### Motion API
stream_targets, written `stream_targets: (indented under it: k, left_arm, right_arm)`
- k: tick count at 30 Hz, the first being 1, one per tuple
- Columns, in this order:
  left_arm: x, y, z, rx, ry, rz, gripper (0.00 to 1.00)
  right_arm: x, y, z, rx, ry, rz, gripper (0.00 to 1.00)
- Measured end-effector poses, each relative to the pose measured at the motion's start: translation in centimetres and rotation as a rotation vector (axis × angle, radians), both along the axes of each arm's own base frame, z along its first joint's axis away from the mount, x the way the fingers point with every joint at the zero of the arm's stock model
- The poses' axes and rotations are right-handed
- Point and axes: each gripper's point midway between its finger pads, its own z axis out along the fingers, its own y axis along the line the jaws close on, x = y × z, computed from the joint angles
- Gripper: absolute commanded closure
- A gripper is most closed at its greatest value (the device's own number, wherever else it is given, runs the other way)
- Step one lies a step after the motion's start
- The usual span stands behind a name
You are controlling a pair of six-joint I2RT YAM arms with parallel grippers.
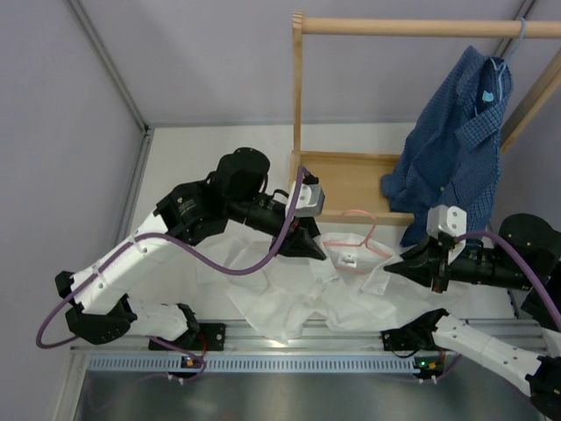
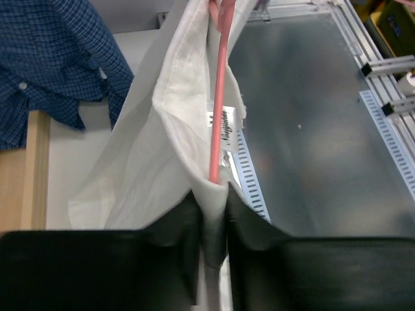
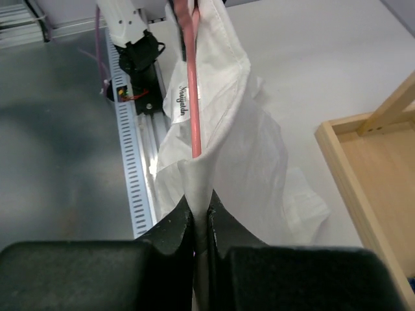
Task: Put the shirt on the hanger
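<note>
wrist views: shirt (image 3: 240, 129) pinched with hanger (image 3: 194, 97), overhead: its hook

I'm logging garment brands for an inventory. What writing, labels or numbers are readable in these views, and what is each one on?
Neck label sewn inside the collar of the white shirt: one dark cursive word, visible in both wrist views, but too blurred to spell out with confidence.
The same label in the top view: too small to read.
No other legible text, number or sign appears in any view.
</note>
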Motion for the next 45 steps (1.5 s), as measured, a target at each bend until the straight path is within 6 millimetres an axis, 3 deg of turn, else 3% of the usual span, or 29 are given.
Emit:
stream_targets:
  k: [1, 6, 11, 14, 17, 18, 22, 27, 29, 31, 33, 35, 38, 42, 45]
  left_arm:
    - [0.5, -0.2, 0.1, 0.001, -0.005, 0.031, 0.54]
    - [3.4, -0.8, 1.0, -0.013, -0.026, 0.215, 0.02]
    - [7.6, 0.9, 3.7, -0.069, -0.056, 0.54, 0.02]
    - [10.4, 5.0, 6.6, -0.151, -0.07, 0.836, 0.02]
    - [11.1, 10.1, 8.7, -0.265, -0.068, 1.04, 0.02]
    - [10.9, 11.6, 8.6, -0.288, -0.062, 1.082, 0.02]
    - [9.9, 16.0, 6.0, -0.314, -0.036, 1.187, 0.02]
    - [10.2, 17.4, -0.6, -0.206, -0.022, 1.26, 0.02]
    - [10.1, 17.6, -3.0, -0.156, -0.023, 1.267, 0.02]
    - [10.0, 18.0, -5.3, -0.118, -0.023, 1.274, 0.02]
    - [9.8, 18.3, -7.2, -0.09, -0.022, 1.278, 0.02]
    - [9.7, 18.5, -8.6, -0.064, -0.024, 1.281, 0.02]
    - [9.7, 18.6, -9.5, -0.045, -0.026, 1.282, 0.02]
    - [10.0, 19.7, -9.0, -0.072, -0.035, 1.334, 0.02]
    - [11.0, 21.3, -8.6, -0.091, -0.046, 1.439, 0.02]
  right_arm:
    - [0.4, -0.2, 0.0, -0.001, -0.01, -0.025, 1.0]
    - [2.6, -1.5, 0.1, -0.016, -0.056, -0.175, 1.0]
    - [5.1, -3.3, 0.8, -0.001, -0.09, -0.358, 1.0]
    - [6.7, -4.8, 2.1, 0.033, -0.12, -0.497, 1.0]
    - [7.8, -6.4, 4.5, 0.099, -0.161, -0.615, 1.0]
    - [8.0, -7.1, 5.7, 0.13, -0.179, -0.653, 1.0]
    - [8.0, -9.9, 11.8, 0.255, -0.265, -0.768, 1.0]
    - [7.8, -13.0, 21.1, 0.451, -0.406, -0.869, 1.0]
    - [8.0, -13.8, 23.0, 0.511, -0.446, -0.91, 1.0]
    - [8.7, -13.9, 23.6, 0.54, -0.468, -0.946, 1.0]
    - [9.8, -13.0, 22.8, 0.544, -0.469, -0.955, 1.0]
    - [11.2, -11.3, 20.3, 0.517, -0.452, -0.952, 1.0]
    - [13.5, -8.6, 13.9, 0.433, -0.391, -0.945, 1.0]
    - [16.0, -5.7, 4.4, 0.278, -0.268, -0.958, 1.0]
    - [17.1, -4.8, 0.5, 0.218, -0.188, -0.997, 1.0]
